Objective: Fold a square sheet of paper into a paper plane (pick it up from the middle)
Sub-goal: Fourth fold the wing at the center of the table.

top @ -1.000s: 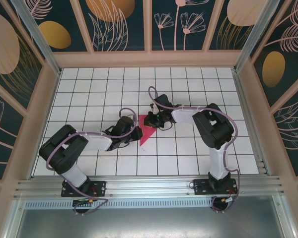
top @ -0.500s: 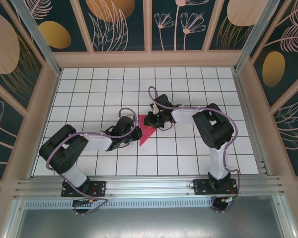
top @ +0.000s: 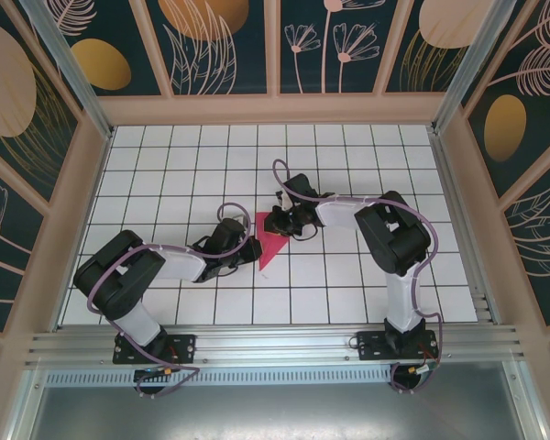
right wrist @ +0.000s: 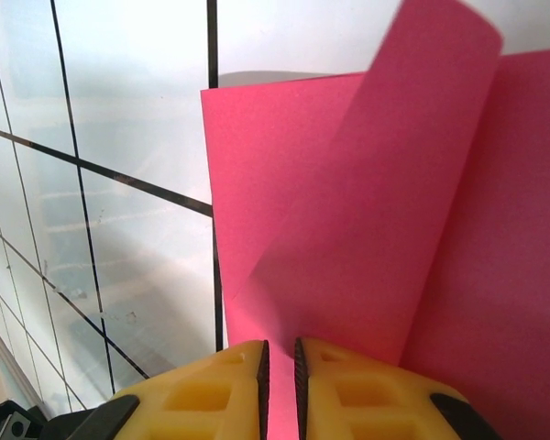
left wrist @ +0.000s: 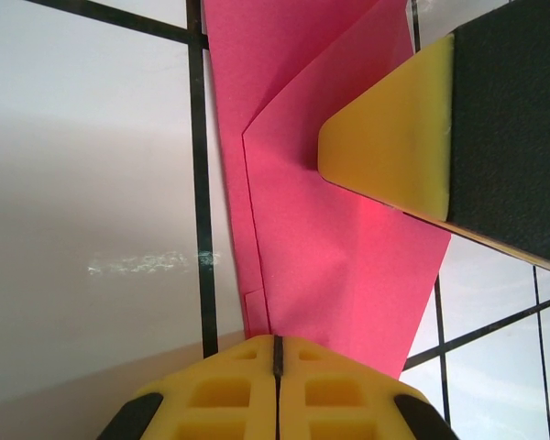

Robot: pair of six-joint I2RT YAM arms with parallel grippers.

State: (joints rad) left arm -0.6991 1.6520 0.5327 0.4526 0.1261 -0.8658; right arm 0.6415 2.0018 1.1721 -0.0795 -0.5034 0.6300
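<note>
Paper plane [top: 269, 240]: shut left gripper [left wrist: 277, 343] at its left edge, right gripper [right wrist: 280, 348] at its wide end, jaws narrow, grip unclear.

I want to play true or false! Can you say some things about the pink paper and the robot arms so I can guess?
1. The pink paper lies on a white tiled table. True.
2. The paper is a flat square with no folds. False: it is folded to a point, with creases in it.
3. The left end effector is wide open. False: its fingers are shut together at the paper's edge.
4. The right end effector is at the paper. True.
5. One flap of the paper curls up off the table. True.
</note>
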